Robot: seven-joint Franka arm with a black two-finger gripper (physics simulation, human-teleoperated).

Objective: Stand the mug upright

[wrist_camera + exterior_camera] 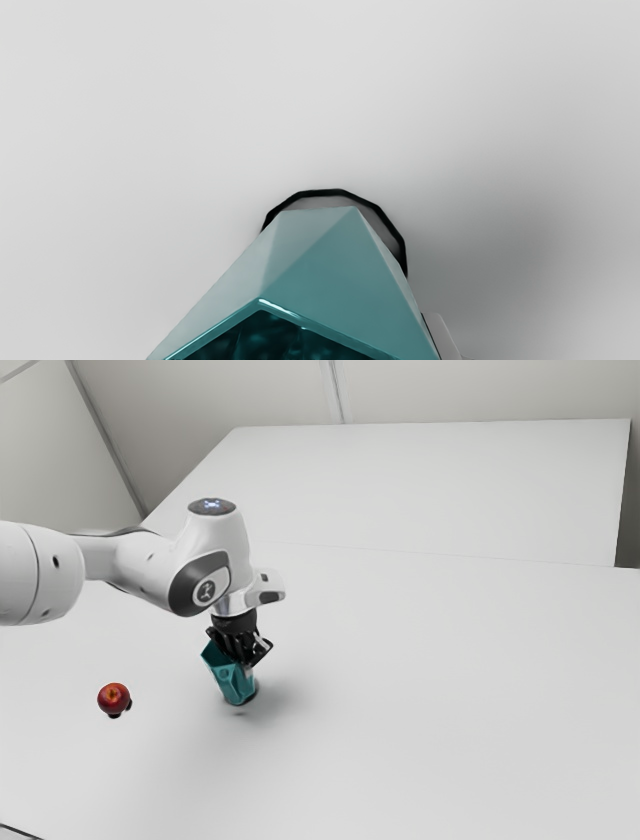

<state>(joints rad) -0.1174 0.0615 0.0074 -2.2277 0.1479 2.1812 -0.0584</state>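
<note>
My pincer (pixel 243 657): closed on the tilted teal mug (pixel 231 680) | apple (pixel 114 698): on the bench (pixel 430 690), toward the exterior view's left of the mug.

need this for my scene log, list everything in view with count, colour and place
mug: 1, teal with a black-rimmed base, at the gripper, tilted, mouth toward the exterior view's upper left
apple: 1, red, on the table at the exterior view's left; small dark bits at its lower edge, unclear what
table: 1, white, under the apple and the mug
far surface: 1, white, beyond the table
walls: count unclear, pale grey, at the back and the exterior view's left
dark line: 1, black, exterior view's lower left corner, unclear what
arm: 1, white with dark grey parts, from the exterior view's left
gripper: 1, black, at the mug's mouth
</note>
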